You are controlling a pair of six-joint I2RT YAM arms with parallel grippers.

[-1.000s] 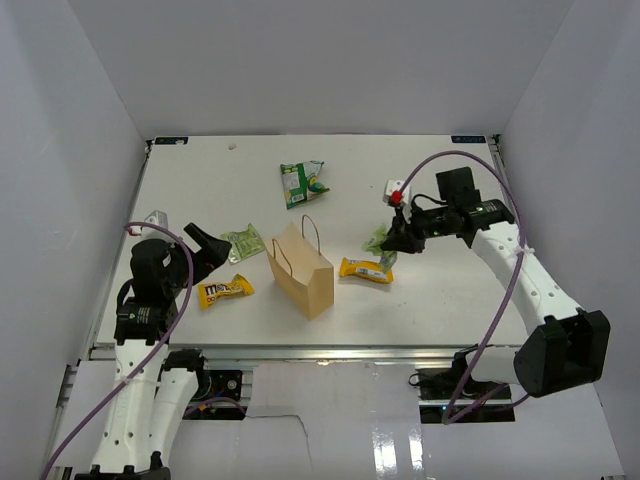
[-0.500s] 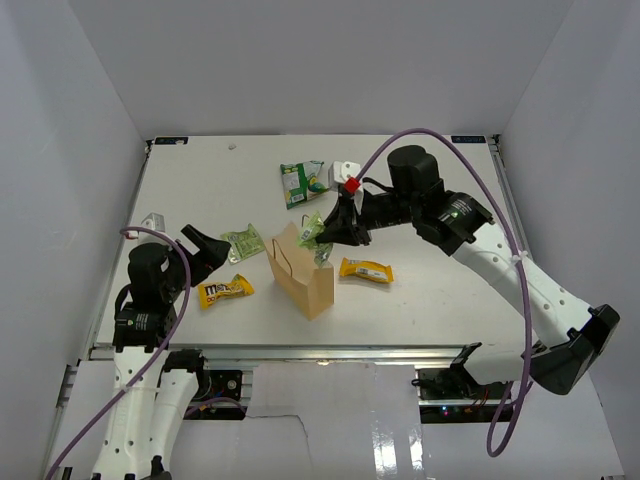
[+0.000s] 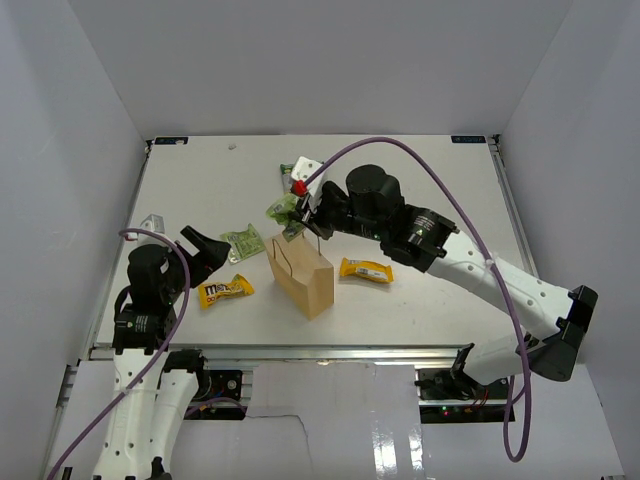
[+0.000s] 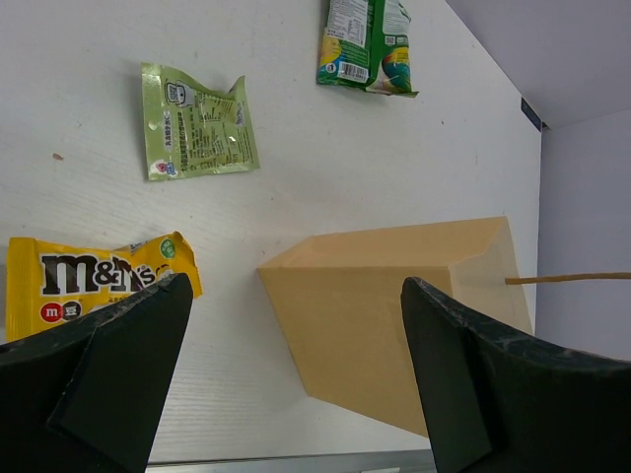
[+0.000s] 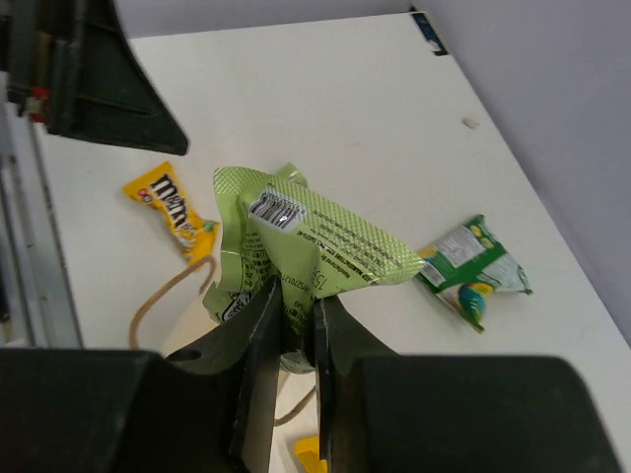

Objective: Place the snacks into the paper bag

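The right gripper (image 5: 291, 325) is pinching a pale green packet (image 5: 306, 246) by one edge, its jaws closed nearly to touching on the film and the rest of the packet sticking out past the fingertips. The packet is looking light, limp and crinkly, likely to flop or slip, so a hold on the sealed edge seems safest. Just beneath this gripper, a loop handle of the paper bag (image 3: 305, 275) is showing. Whether the packet is hanging squarely over the mouth, I cannot tell. Farther out, a green-and-white bag (image 5: 471, 271) is lying flat.

The left gripper (image 4: 296, 365) is standing wide apart and holding nothing. Near its left finger a yellow M&M's wrapper (image 4: 89, 281) is lying, with a second pale green packet (image 4: 197, 123) beyond it. To the right gripper's near side, another yellow wrapper (image 3: 365, 269) is waiting beside the paper bag.
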